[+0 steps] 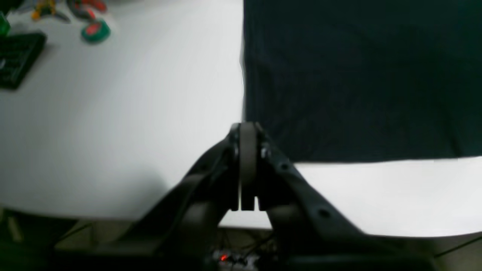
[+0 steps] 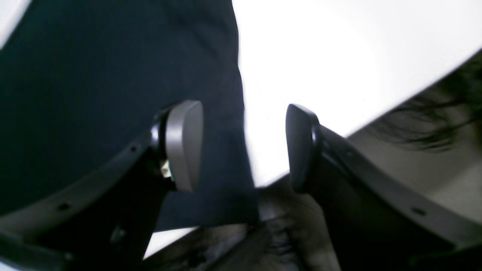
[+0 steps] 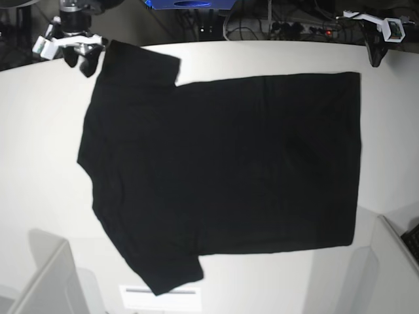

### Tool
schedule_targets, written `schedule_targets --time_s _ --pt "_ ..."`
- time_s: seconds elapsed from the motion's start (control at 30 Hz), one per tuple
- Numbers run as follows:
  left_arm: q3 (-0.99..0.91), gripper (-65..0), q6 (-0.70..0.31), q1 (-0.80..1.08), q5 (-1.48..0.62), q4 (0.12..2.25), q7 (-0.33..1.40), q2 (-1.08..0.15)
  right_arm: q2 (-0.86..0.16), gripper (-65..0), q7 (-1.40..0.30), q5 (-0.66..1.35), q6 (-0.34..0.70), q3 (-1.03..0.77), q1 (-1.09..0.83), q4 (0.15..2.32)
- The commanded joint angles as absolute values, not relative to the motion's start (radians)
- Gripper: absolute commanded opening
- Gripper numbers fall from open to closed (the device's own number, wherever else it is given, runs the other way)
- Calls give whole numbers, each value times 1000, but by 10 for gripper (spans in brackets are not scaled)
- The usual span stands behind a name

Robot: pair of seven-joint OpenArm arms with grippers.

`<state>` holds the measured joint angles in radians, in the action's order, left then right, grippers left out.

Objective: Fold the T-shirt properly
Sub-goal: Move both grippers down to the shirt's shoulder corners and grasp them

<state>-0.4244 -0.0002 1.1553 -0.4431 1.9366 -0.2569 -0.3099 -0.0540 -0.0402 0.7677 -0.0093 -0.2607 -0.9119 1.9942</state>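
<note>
Lying flat and fully spread, plain side up, the black T-shirt point(image 3: 222, 170) covers the white table point(image 3: 39, 144); no fold is made yet. Right gripper point(image 2: 244, 146) gapes empty beside a sleeve edge; left gripper point(image 1: 246, 165) is clamped, holding nothing

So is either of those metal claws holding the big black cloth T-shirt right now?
No. The left gripper is shut on nothing beside the black cloth T-shirt; the right gripper gapes open over a sleeve edge, gripping nothing.
</note>
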Motion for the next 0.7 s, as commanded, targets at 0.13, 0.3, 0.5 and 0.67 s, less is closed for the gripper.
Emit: schedule_targets --time_s 0.13,0.3,0.5,0.67 --pt "-427 -650 5 1145 -453 1946 -272 -317 -219 -309 -76 1072 2 -211 -849 1989" --pt "-429 -453 5 1139 -455 1942 -272 -317 -252 -309 -170 1184 -1 -225 -768 1916" --pt "-426 -155 2 1138 -475 1942 -272 -317 -254 -309 -189 1184 -2 -226 -723 1797" --pt "-440 -174 -150 1135 -700 1942 -222 -321 -291 -309 -189 1184 -1 -219 -699 1701"
